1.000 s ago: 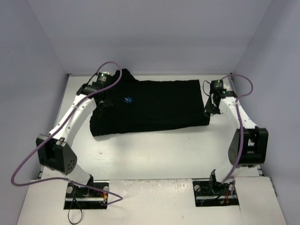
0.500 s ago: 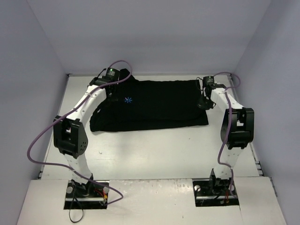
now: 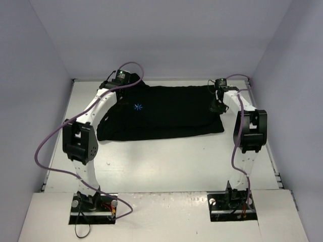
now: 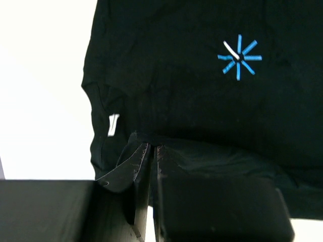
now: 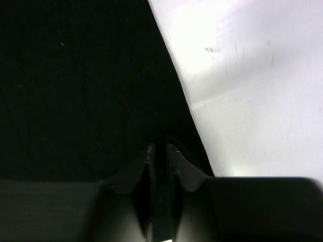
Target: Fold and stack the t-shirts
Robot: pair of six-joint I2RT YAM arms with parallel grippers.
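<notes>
Left claw [image 4: 150,151] and right claw [image 5: 160,149] each clamp the t-shirt's [image 3: 169,112] near edge. Paired grips probably suit an even fold.

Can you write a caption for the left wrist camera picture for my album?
Left gripper pinches the edge of a black t-shirt with a blue star mark.

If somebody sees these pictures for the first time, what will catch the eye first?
A black t-shirt lies spread across the far part of the white table, with a small blue star mark near its left end. The left hand and the right hand each pinch cloth at opposite ends of it, fingers closed.
</notes>
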